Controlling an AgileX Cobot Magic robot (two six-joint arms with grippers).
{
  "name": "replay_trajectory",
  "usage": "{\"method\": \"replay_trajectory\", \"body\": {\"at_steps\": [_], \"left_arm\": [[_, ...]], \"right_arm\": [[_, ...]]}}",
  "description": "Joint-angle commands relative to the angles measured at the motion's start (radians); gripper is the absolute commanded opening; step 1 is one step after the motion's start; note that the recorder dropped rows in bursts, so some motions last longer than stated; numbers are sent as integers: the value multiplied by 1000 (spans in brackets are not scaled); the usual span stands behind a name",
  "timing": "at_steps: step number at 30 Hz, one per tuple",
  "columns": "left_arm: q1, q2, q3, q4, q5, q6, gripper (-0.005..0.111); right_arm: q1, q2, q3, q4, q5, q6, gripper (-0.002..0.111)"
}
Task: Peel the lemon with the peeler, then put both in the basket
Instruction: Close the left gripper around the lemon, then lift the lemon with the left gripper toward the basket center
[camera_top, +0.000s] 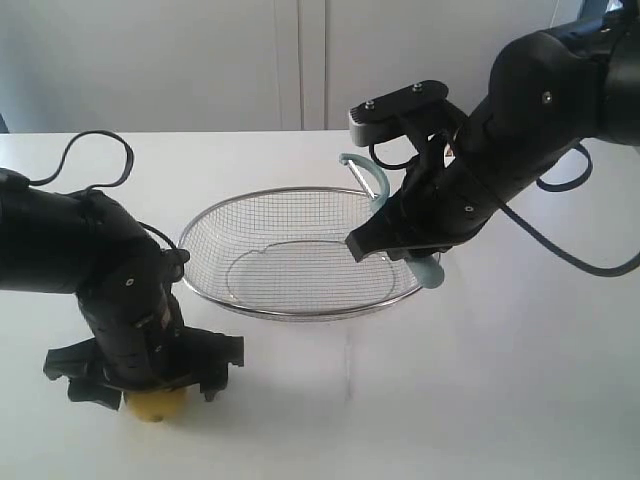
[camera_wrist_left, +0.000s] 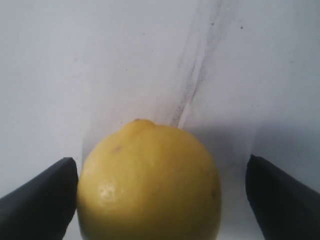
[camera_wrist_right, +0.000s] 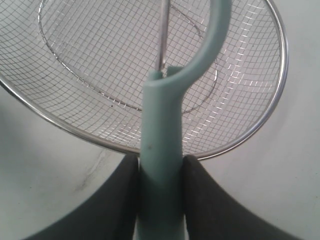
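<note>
The lemon (camera_wrist_left: 149, 182) is parked on the counter (camera_wrist_left: 100, 60) right between the left fingers (camera_wrist_left: 40, 205), which are spread wide, nothing gripped, so that arm is nearest. Further out, the peeler (camera_wrist_right: 162, 150) is clamped by its handle in the right fingers (camera_wrist_right: 215, 210), long axis pointed out over the basket (camera_wrist_right: 100, 60).

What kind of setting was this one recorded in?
Probably a lab test bench, not a real kitchen: bare white table, plain pale wall panels behind, with a wire basket, lemon and peeler as props.
</note>
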Motion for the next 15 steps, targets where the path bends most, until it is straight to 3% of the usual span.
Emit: {"method": "replay_trajectory", "body": {"at_steps": [1,3,5,15], "left_arm": [[-8,-4,7,-6,9,-8,72],[-8,-4,7,-6,15,12,41],[-8,-4,7,-6,27,17,1],[-8,-45,2,0,96,283,0]], "right_arm": [[1,-3,-6,0,-14,4,0],[1,-3,-6,0,-14,4,0],[1,-3,-6,0,-14,4,0],[1,-3,-6,0,-14,4,0]]}}
